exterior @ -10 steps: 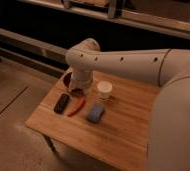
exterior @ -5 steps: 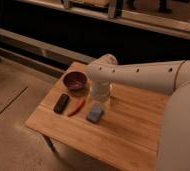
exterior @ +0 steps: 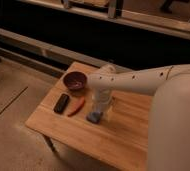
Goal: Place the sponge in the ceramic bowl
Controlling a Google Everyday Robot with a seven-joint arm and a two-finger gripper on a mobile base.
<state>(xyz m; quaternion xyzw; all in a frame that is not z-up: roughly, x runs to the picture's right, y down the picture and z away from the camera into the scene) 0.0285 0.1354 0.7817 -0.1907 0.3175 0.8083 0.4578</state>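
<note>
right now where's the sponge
In the camera view the sponge lies on the wooden table near its middle, just right of the red-orange piece, with the gripper directly above it.

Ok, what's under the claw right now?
The sponge, lying on the table. Only its near end shows below the claw, which hangs right over it. The rest is covered, so I can't tell if they touch. The bowl stands apart.

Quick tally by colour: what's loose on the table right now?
Maroon: 1, bowl
Black: 1, bar
Red-orange: 1, slim piece
Blue-grey: 1, sponge
Total: 4 in view; the arm may hide more.
Gripper: open, just above the sponge.
</note>
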